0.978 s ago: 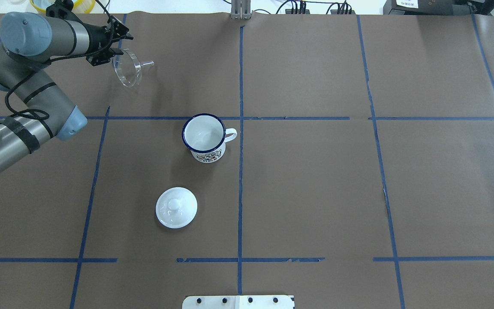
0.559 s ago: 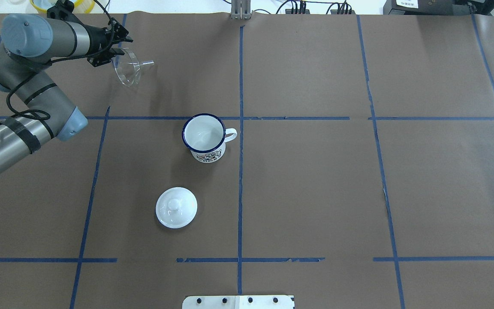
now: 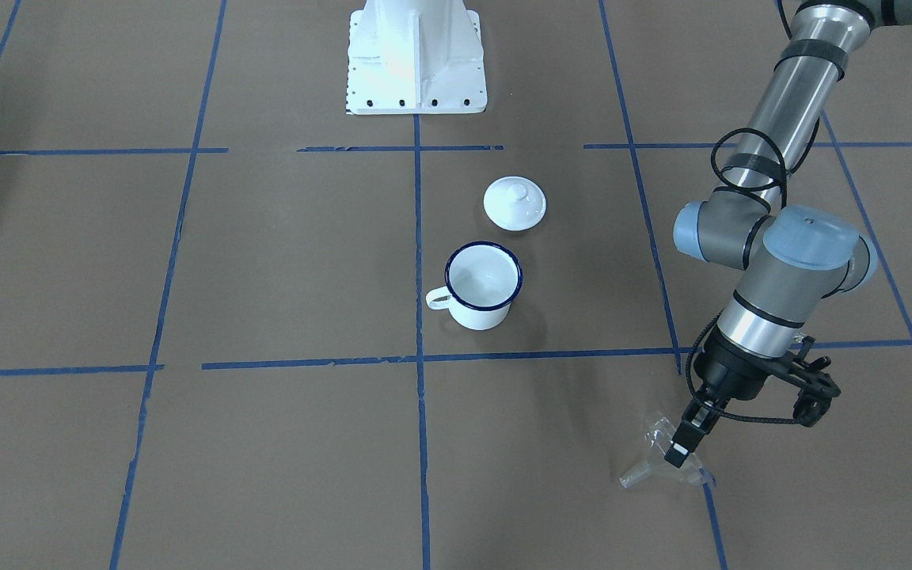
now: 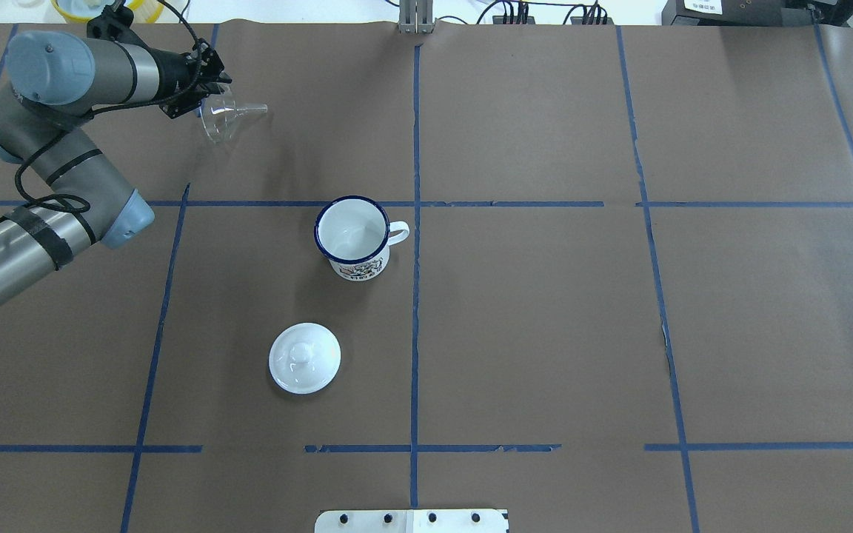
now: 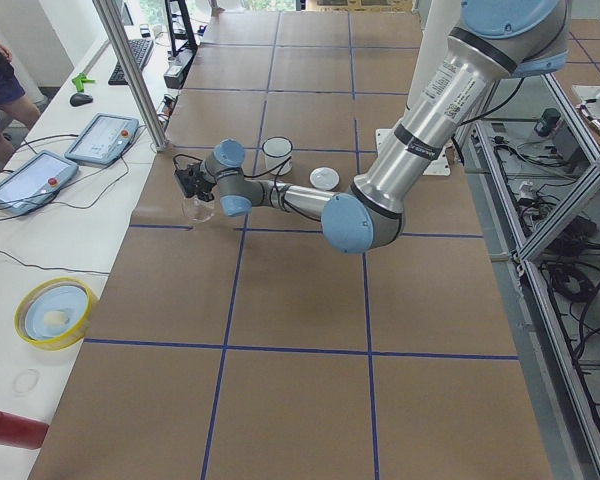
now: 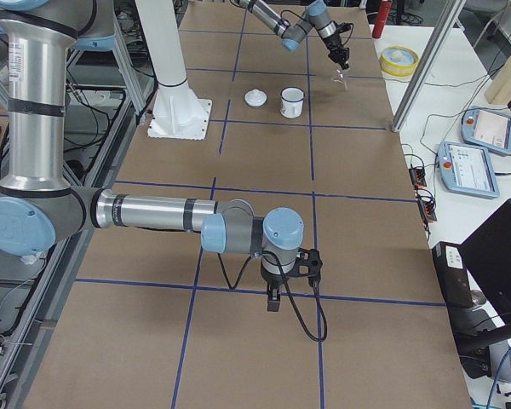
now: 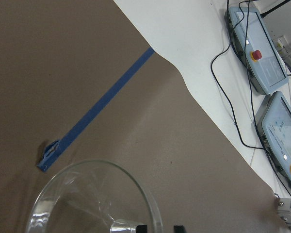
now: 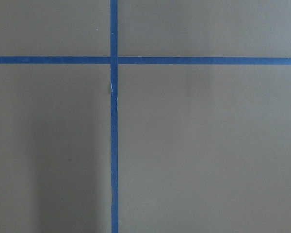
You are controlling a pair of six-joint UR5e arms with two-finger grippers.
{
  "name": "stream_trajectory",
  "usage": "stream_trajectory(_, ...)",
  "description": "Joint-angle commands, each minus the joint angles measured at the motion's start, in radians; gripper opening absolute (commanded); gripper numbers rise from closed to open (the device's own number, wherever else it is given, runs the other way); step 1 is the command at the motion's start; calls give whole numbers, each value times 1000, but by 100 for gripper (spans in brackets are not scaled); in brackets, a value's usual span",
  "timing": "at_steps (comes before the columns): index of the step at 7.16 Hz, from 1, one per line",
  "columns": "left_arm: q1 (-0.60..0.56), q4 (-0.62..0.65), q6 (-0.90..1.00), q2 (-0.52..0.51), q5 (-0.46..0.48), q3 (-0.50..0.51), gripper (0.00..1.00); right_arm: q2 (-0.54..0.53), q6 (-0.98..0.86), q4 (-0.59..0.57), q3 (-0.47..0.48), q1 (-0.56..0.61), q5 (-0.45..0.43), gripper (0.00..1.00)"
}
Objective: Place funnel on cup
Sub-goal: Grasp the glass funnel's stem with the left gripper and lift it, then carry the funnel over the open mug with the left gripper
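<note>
The left gripper is closing on the funnel's rim, spout sideways, near the surface's far left corner. Grasp looks nearly done; carrying it to the cup, well apart, and seating it remain.

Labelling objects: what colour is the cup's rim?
Dark blue, on the cup; clearest in overhead exterior.

Overhead looks forward-down; front view opposes it, steep; both share cup; wrist views close above table.
</note>
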Motion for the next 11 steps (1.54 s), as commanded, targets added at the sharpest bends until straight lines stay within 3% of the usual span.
stream_trajectory(1,1,-1,3,2,-1,-11,0,0,0,0,0,0,0,100)
stream_trajectory(3,-17,26,9,5,-10,-128,0,0,0,0,0,0,0,100)
stream_trajectory(4,-25,225,9,0,-36,-262,0,0,0,0,0,0,0,100)
stream_trajectory(6,-19,781,29,-77,-120,-572,0,0,0,0,0,0,0,100)
stream_trajectory(7,-16,1048,49,-227,-122,-584,0,0,0,0,0,0,0,100)
stream_trajectory(8,20,1223,51,-339,-142,-572,0,0,0,0,0,0,0,100)
stream_trajectory(9,97,1334,60,-422,-141,-510,0,0,0,0,0,0,0,100)
stream_trajectory(11,183,1371,72,-487,-135,-331,0,0,0,0,0,0,0,100)
